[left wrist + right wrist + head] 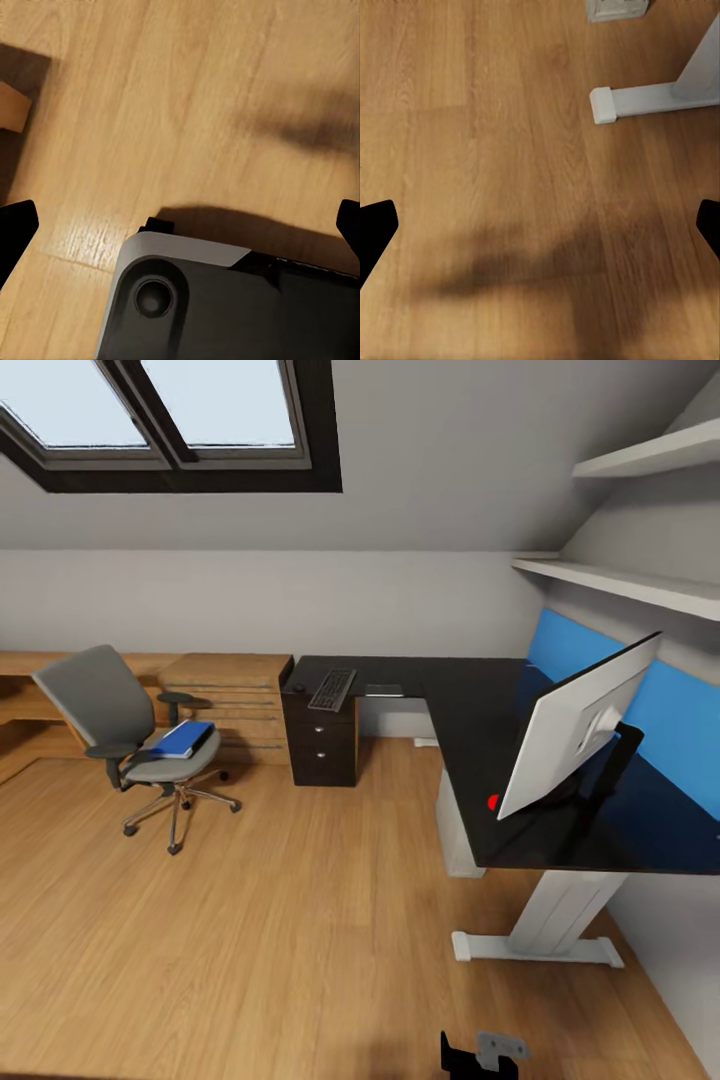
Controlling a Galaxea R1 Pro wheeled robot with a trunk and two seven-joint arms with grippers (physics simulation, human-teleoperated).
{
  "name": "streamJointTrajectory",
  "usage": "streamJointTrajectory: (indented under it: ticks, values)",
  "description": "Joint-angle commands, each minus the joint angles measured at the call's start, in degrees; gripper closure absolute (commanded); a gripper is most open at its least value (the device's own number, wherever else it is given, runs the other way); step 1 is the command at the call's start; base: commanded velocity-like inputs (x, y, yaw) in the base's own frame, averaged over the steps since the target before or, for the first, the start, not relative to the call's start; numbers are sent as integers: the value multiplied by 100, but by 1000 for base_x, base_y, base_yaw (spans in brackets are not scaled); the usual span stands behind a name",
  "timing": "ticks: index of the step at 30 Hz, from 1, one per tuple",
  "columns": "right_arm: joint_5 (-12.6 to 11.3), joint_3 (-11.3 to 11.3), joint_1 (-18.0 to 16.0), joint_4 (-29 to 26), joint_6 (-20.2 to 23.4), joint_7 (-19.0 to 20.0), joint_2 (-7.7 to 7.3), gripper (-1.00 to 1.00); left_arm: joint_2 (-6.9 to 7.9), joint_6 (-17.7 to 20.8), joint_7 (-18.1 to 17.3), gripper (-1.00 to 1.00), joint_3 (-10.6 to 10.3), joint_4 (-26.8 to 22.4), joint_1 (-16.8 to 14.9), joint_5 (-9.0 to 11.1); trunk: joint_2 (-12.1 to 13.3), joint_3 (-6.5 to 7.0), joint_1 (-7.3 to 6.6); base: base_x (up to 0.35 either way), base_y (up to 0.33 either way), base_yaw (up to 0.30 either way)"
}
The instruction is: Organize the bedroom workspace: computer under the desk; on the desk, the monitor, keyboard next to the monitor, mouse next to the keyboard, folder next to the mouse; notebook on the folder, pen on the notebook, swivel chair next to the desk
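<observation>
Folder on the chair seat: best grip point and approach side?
Take the folder by its front edge, the one nearest the seat's open front. It lies flat on the chair, so jaws should straddle the thin edge, one above and one below. Come in low from the front of the seat: the backrest blocks the rear and the armrests flank both sides. Probably needs lifting the edge slightly first.

Grey-black base (225, 300) (round knob)

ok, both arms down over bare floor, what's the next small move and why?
Probably drive toward the swivel chair: the folder lies on its seat, apart from the desk, well beyond reach. Both pincers look open and empty, fingertips spread wide over floor.
</observation>
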Motion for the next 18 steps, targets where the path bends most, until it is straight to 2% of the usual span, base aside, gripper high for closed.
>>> streamJointTrajectory:
  ticks: [1,7,18]
  values:
    - [-36,5,-6,13,-29,5,2,-100,1,-12,40,-100,-49,-12,1,31,37,13,-21,0,0,0]
    - [-34,5,-5,13,-29,5,-3,-100,-60,-9,29,-100,-53,-7,1,23,277,121,-153,-61,-86,0]
    - [-34,5,-5,13,-29,5,-7,-100,-79,-9,23,-100,-57,-3,1,22,719,318,-395,-181,-231,0]
